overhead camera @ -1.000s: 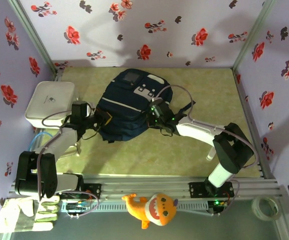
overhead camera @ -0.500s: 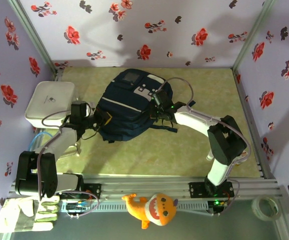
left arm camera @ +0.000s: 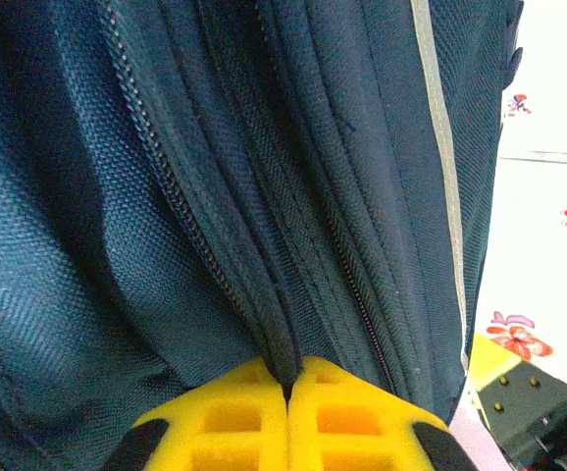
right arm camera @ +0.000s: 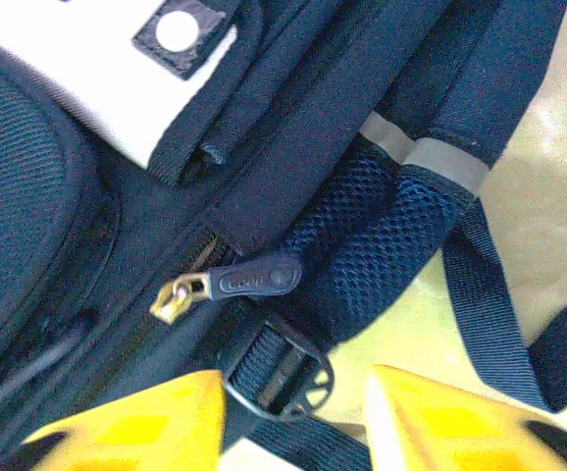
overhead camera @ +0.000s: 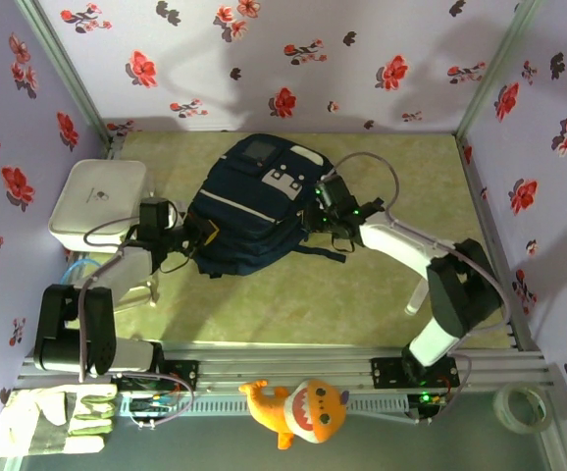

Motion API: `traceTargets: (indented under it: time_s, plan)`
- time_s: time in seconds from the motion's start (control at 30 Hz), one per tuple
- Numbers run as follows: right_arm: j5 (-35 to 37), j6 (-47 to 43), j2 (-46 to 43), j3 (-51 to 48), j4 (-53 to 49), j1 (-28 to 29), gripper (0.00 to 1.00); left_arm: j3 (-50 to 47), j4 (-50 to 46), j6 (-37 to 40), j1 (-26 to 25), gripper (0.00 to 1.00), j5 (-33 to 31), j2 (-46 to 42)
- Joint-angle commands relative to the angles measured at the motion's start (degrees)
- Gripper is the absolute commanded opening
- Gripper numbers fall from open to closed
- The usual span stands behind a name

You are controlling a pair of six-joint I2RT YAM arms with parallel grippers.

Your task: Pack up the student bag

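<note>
— Two tools on this job. Where does each one stand?

— The left tool (left arm camera: 285, 371) sits at the 8 o'clock corner of the student bag (overhead camera: 254, 206). Its yellow fingers (left arm camera: 215, 422) are pressed flat together, pinching a ridge of navy fabric that runs down between two zip lines.

— And the other?

— The right tool (right arm camera: 295, 392) is at the bag's 3 o'clock side, with its jaws apart and nothing gripped. On its wrist camera a round black buckle (right arm camera: 279, 378) lies in the gap between the pads. I can't tell whether either pad touches it.

— Anything else close to it?

— Just at 12 o'clock from the buckle is a dark zip pull (right arm camera: 254, 279) on a brass slider (right arm camera: 178, 297). A blue mesh shoulder strap (right arm camera: 382, 245) with a grey band runs off toward 1 o'clock. The white-grey label (right arm camera: 87, 69) is up at 11 o'clock.

— Where's the bag itself?

— It lies flat on the olive bench (overhead camera: 391, 294), a little toward 10 o'clock from the middle. Its grey patch (overhead camera: 259, 150) is at the far end and its loose straps trail toward 4 o'clock.

— What's around it?

— A white rounded box (overhead camera: 97, 201) sits at its 9 o'clock, apart from it on the bench's edge. An orange plush shark (overhead camera: 303, 410) lies at 6 o'clock, beyond the front rail.
</note>
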Motion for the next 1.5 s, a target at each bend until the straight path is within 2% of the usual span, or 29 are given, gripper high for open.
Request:
traceTargets:
  time_s: [0.0,0.23,0.5,0.7,0.9,1.07,1.23,1.47]
  plan:
    - [-4.0,-0.3,-5.7,-3.7,2.7,-0.7,0.51,1.6,4.4,-1.2,-1.5,0.00,0.5,0.7]
    - [-7.4,-2.5,-13.1,-7.0,-2.8,-5.8,0.66,-0.5,12.2,-3.2,-7.5,0.00,-2.6,0.7]
    - [-12.0,-0.7,-14.4,-7.6,-1.5,-7.9,0.75,0.5,12.6,0.2,-14.9,0.00,-7.7,1.2]
    - [-17.1,2.6,-9.6,-7.2,8.3,-6.7,0.77,1.6,8.2,3.1,-15.1,0.00,-9.1,0.2]
    - [-17.5,3.0,-3.7,-4.3,14.4,-3.0,0.78,2.2,7.8,2.1,-15.1,0.00,-8.6,0.2]
    - [-17.9,2.6,1.3,-1.3,19.0,-2.7,0.79,1.3,8.8,0.9,-15.1,0.00,-8.7,0.6]
    - [-19.4,0.8,6.0,3.2,18.3,-2.7,0.79,1.3,9.1,0.5,-15.0,0.00,-8.7,1.8]
    - [-18.0,-0.4,9.4,4.7,14.5,-3.0,0.80,1.3,10.9,-1.1,-15.1,0.00,-8.3,3.5]
